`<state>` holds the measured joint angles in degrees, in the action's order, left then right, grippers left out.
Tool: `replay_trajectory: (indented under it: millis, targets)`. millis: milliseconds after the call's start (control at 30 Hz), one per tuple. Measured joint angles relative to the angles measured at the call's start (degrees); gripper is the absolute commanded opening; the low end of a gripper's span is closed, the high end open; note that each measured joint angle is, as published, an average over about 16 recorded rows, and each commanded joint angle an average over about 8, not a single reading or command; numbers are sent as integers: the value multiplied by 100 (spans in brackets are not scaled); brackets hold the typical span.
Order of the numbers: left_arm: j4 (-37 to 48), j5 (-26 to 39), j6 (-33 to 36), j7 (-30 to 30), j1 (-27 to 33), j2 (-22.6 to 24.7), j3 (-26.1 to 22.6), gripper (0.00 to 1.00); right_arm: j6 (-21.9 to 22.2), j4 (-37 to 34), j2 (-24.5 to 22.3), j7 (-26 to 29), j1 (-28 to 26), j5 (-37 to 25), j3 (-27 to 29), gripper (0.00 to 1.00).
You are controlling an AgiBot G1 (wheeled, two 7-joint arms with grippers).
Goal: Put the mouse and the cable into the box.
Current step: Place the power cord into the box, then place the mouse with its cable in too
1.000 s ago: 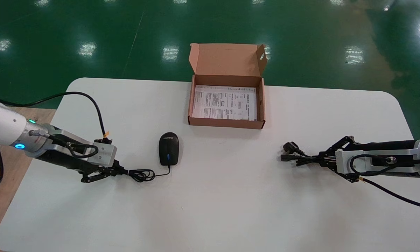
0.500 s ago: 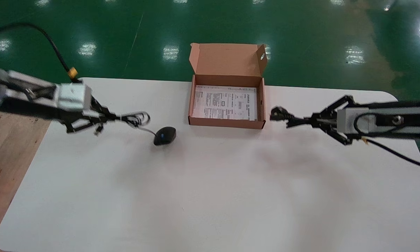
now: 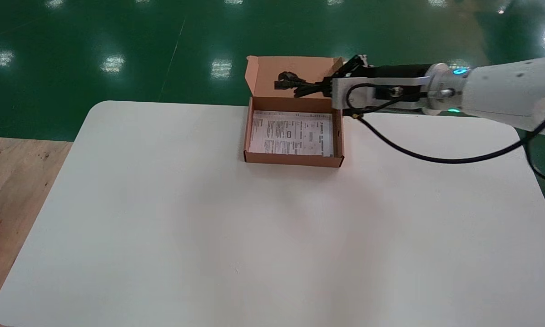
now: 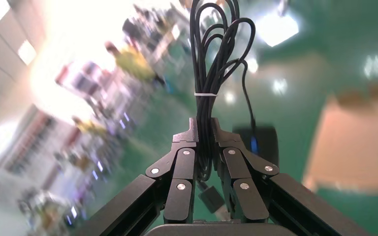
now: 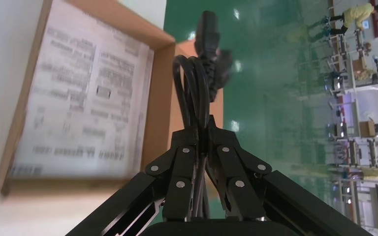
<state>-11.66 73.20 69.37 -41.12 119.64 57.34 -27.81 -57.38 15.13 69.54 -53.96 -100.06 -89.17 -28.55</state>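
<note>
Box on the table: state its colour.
The box is plain brown cardboard; the head view shows it best.

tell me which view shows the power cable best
Right wrist view: the cable shows large and close, looped, plug end out, clamped in the right gripper. Head view shows it small, against the lid of the box. Left wrist view shows the mouse and its cord, held in the left gripper.

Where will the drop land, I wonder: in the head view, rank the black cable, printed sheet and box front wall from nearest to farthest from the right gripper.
1. black cable: held in the right gripper itself.
2. printed sheet: flat inside the box.
3. front wall: the side nearest the robot.
</note>
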Motion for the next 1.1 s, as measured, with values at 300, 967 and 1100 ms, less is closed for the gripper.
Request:
replay_trajectory:
  millis: [300, 967, 1100]
  targets:
    - [109, -519, 7, -616, 69, 218, 360, 0, 632, -498, 674, -308, 170, -1, -55, 0]
    - [513, -126, 206, -672, 402, 195, 90, 0, 882, -259, 878, 229, 556, 264, -709, 100]
    - [569, 60, 288, -610, 424, 253, -45, 0, 967, -183, 873, 323, 573, 348, -871, 100]
